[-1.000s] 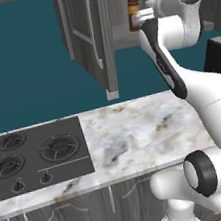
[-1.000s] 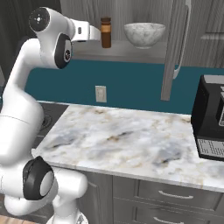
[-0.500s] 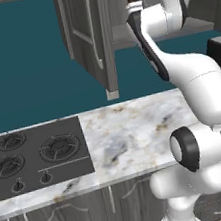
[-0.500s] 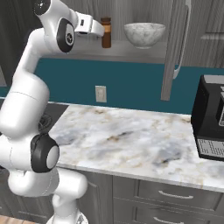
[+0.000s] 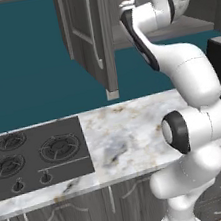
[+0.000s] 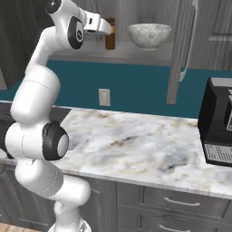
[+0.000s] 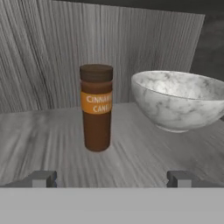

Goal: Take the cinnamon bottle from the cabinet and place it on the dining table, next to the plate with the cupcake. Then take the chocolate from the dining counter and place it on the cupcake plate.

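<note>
The cinnamon bottle [image 7: 96, 113] stands upright on the shelf of the open cabinet [image 6: 118, 55]. It is brown with a dark cap and an orange label band. My gripper [image 7: 111, 178] is open and points straight at the bottle from a short way off, with nothing between its fingertips [image 7: 42, 178]. From the right base the gripper [image 6: 108, 30] sits at shelf height, just left of the bottle [image 6: 110, 40]. The dining table, plate, cupcake and chocolate are out of view.
A white speckled bowl [image 7: 180, 100] sits close to the right of the bottle. The cabinet door [image 5: 87, 40] hangs open left of my arm, another door [image 6: 183, 45] on the right. Below lie a marble worktop [image 6: 136, 145], a black stove [image 5: 33, 155] and a black appliance [image 6: 219, 122].
My arm has stretched up and the hand has closed in on the bottle at shelf height. The jaws have stayed open and the bottle has not moved.
</note>
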